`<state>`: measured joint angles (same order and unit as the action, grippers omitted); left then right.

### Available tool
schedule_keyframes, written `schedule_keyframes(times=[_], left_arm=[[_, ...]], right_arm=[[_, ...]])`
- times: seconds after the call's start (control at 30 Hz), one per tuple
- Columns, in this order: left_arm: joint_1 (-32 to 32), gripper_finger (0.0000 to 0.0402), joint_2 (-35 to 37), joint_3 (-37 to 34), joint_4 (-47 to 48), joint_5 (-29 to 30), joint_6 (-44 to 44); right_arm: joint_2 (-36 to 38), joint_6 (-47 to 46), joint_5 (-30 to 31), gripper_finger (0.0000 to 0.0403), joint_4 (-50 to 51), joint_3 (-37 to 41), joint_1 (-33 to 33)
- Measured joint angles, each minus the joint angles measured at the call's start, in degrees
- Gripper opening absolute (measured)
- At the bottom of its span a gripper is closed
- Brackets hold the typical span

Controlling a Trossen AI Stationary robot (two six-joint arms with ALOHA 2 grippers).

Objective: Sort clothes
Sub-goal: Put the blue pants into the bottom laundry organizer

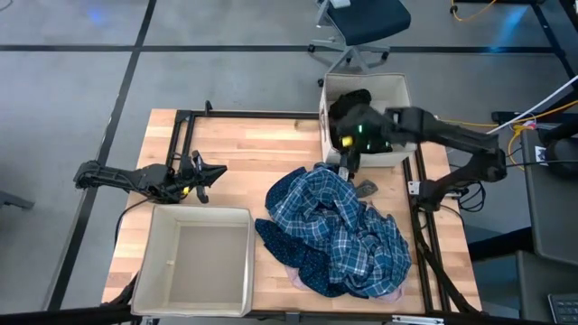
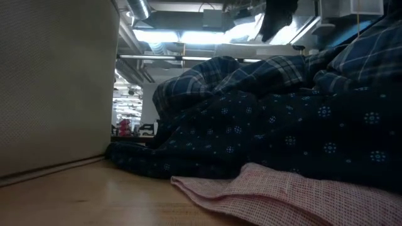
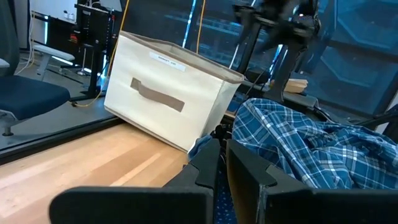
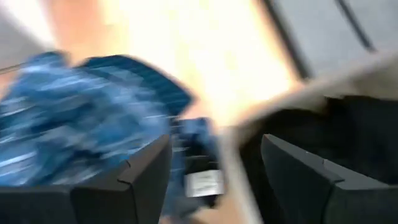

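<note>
Right hand [image 1: 348, 161] is hanging part open at the upper-right fabric box [image 1: 397, 88], black garment [image 1: 350, 101] lying inside; plaid shirt [image 1: 348, 226] is waiting mid-counter. Left hand [image 1: 200, 176] is idling pinched, centre-left.

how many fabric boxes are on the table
2: one beige box at the table's near left corner, with nothing showing inside it, and one box at the far right edge with a black garment in it.

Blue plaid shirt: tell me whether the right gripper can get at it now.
Probably yes. The right gripper, open, hangs at the far box's near wall, just beside the blue plaid shirt, which lies uncovered atop the pile.
</note>
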<state>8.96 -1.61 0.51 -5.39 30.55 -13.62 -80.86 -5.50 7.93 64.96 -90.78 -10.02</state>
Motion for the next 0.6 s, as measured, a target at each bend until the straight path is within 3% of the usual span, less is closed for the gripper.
schedule_keyframes(times=[0.37, 0.6], left_arm=[[0.0, 0.0019, 0.0, 0.0, -0.1, 0.0, -1.0], [0.0, 0.0019, 0.0, 0.0, -1.1, 0.0, -1.6]], right_arm=[[-0.3, -12.4, 0.7, 0.025, -0.9, 2.6, 24.8], [-0.3, -20.9, 9.4, 0.025, -3.3, 8.5, 37.9]])
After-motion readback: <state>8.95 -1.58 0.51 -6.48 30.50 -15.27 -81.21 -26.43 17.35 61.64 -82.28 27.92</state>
